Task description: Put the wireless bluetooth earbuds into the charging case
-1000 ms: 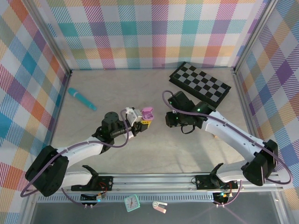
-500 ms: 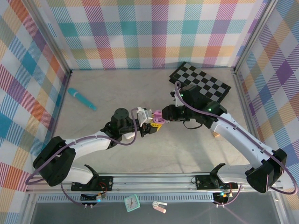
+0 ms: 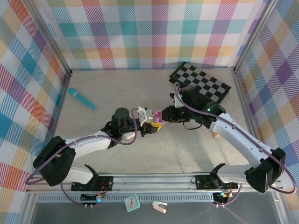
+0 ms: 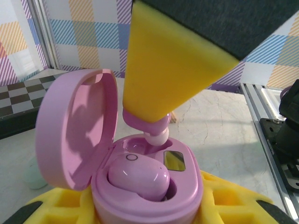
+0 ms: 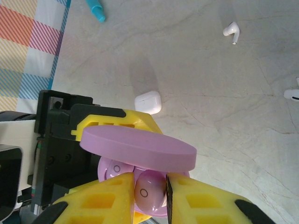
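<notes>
Right wrist: glossy, ring-marked lilac-pink earbud at open matching case

Pastel plaid walls close three sides of a pale marbled tabletop, evenly lit, with aluminium posts at the far corners and a metal rail along its near edge.

This is a robotics lab test cell. Sheets of pastel plaid fabric hang as walls on bare aluminium frame posts, boxing in a pale marble-patterned tabletop. Two white jointed robot arms, left and right, are bolted to a slotted aluminium rail at the near edge. Assorted props lie about: a black-and-white folding checkerboard, a teal plastic pen and a small mint-green clock.
</notes>
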